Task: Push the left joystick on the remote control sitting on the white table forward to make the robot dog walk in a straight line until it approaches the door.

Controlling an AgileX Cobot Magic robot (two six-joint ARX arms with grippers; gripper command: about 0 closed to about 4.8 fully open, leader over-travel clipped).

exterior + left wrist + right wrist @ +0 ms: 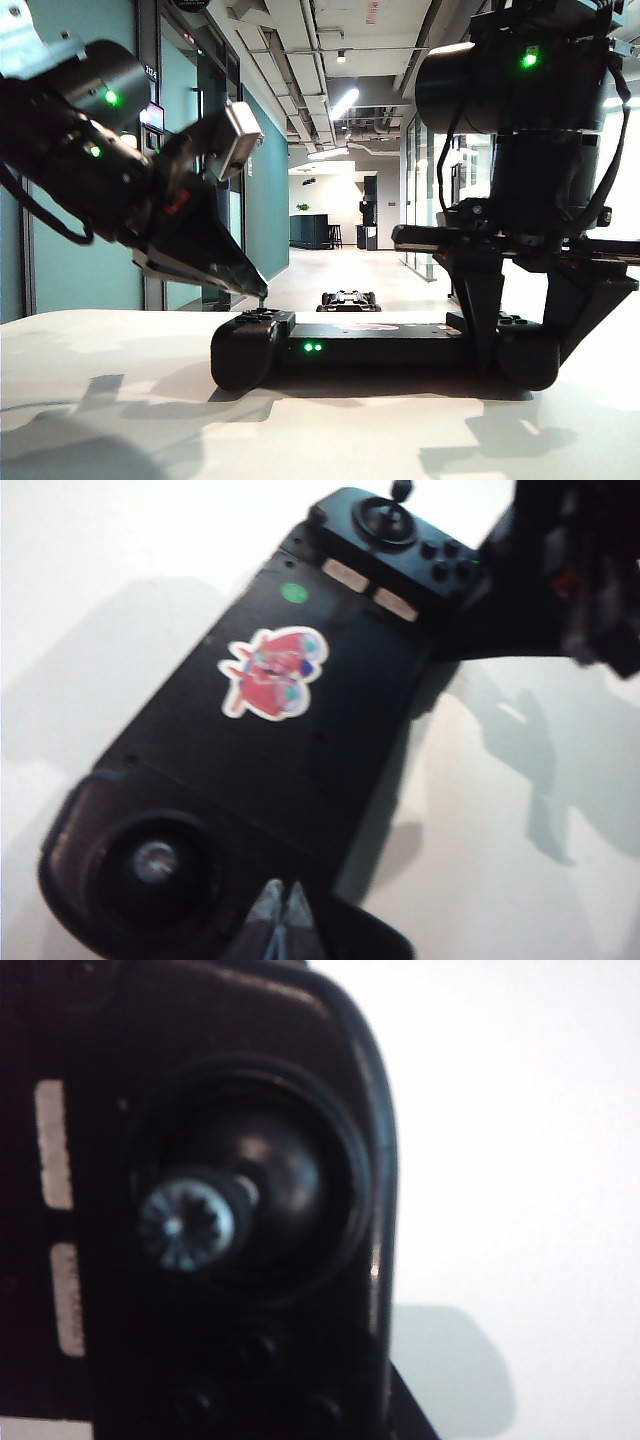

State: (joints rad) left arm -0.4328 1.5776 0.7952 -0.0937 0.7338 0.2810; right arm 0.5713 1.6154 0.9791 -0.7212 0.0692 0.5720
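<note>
Exterior view: the remote control [385, 345] lies across the white table [110, 400], green lights facing the camera; the left gripper [262, 293], fingers pressed together into one tip, comes down at a slant onto the left joystick [262, 304] at the controller's left end; the right gripper [515, 345] straddles the opposite end, jaws half spread with a finger on either side of the housing, apparently bracing it; the robot dog [348, 299] sits low on the corridor floor beyond, well short of any door.

Left wrist view: the closed fingertips [283, 920] sit just beside the left joystick [155, 860]; a red sticker [272, 672] marks the flat middle of the remote control [300, 730].

Right wrist view: the right joystick [190, 1222] in its socket shows; no fingers visible.

Technique: push the stem straight away from the camera, steadily, without sideways drift, the brace keeping the body from sliding.

Containers: none present.
</note>
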